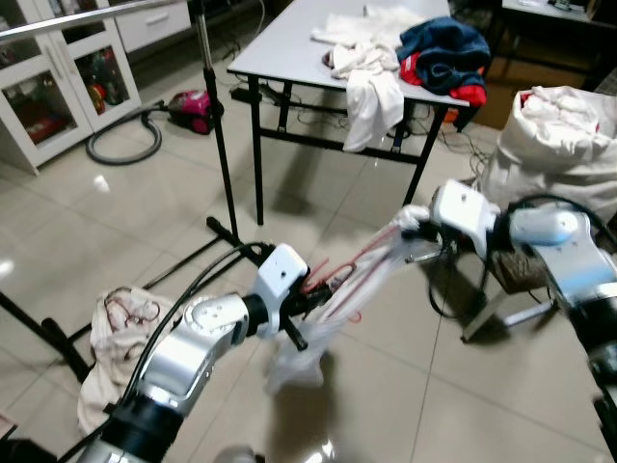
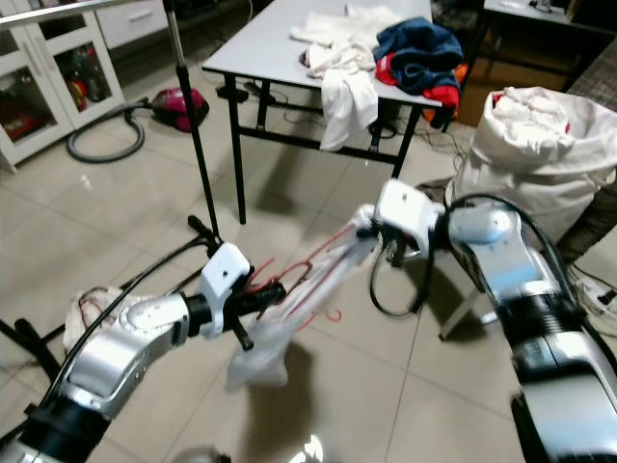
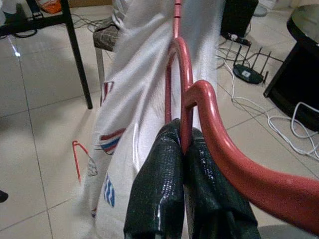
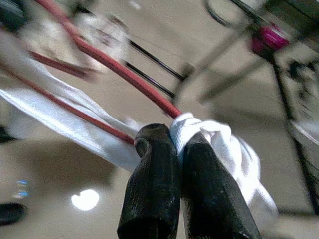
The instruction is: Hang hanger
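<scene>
Red hanger (image 1: pixel 339 280) with a white garment (image 1: pixel 318 333) draped on it is held in mid-air between the two arms, at about table-top height, near the black rack pole (image 1: pixel 217 125). Left claw (image 3: pixel 187 149) is clenched on the hanger's bar; in the left wrist view the black fingers pinch the red bar tight. Right claw (image 4: pixel 174 144) is clenched on the far end, gripping bunched white cloth together with the red bar. Judgement: the two-ended grip keeps the hanger stretched and the garment from sliding off while carried. The silver rail (image 1: pixel 87 19) sits high at upper left, well apart from the hanger, so hanging is not yet done. Surface (image 1: pixel 289 48) behind carries a pile of clothes (image 1: pixel 405 53)
</scene>
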{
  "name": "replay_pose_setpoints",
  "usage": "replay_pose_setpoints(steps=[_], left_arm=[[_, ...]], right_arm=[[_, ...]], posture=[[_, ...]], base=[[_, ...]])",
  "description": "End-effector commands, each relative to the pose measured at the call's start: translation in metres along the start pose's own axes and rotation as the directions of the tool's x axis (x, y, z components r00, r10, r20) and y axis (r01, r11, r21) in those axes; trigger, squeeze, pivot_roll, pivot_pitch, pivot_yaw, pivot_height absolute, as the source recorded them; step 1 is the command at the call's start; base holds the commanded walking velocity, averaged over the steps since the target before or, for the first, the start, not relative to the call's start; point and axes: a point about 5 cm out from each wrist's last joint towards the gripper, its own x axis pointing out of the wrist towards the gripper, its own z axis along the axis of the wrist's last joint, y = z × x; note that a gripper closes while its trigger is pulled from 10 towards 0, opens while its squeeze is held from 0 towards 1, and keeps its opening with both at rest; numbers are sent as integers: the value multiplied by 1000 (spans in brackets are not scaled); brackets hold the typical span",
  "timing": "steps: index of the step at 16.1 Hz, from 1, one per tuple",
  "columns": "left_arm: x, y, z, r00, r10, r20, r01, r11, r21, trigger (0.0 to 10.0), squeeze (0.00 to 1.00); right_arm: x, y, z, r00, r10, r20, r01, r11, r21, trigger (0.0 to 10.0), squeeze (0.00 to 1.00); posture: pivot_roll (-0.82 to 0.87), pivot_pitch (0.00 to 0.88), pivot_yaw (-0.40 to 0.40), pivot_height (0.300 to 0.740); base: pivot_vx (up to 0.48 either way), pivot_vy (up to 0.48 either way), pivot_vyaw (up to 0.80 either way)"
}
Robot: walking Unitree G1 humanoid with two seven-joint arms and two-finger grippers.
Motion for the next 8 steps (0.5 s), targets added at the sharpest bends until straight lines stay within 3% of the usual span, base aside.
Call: replay_pose_setpoints(steps=[1, 2, 4, 8], left_arm=[[0, 1, -2, 1000, 8, -23, -7, 1000, 4, 10000, 0], [0, 2, -2, 1000, 7, -26, -7, 1000, 4, 10000, 0], [-1, 3, -4, 999, 9, -33, -9, 1000, 4, 10000, 0], [-1, 3, -5, 999, 0, -39, 0, 1000, 6, 10000, 0]], right_arm=[[-5, 2, 20, 993, 71, 99, -70, 997, -17, 0, 0], [-7, 2, 29, 984, 78, 160, -78, 997, -7, 0, 0], [-12, -2, 47, 941, 45, 337, -85, 991, 106, 0, 0], [-27, -8, 68, 844, -23, 537, -132, 960, 248, 0, 0]], posture=[[61, 0, -20, 740], [61, 0, -18, 740], [61, 0, -21, 740], [60, 0, -21, 740]], base=[[0, 0, 0], [0, 0, 0], [0, 0, 0], [0, 0, 0]])
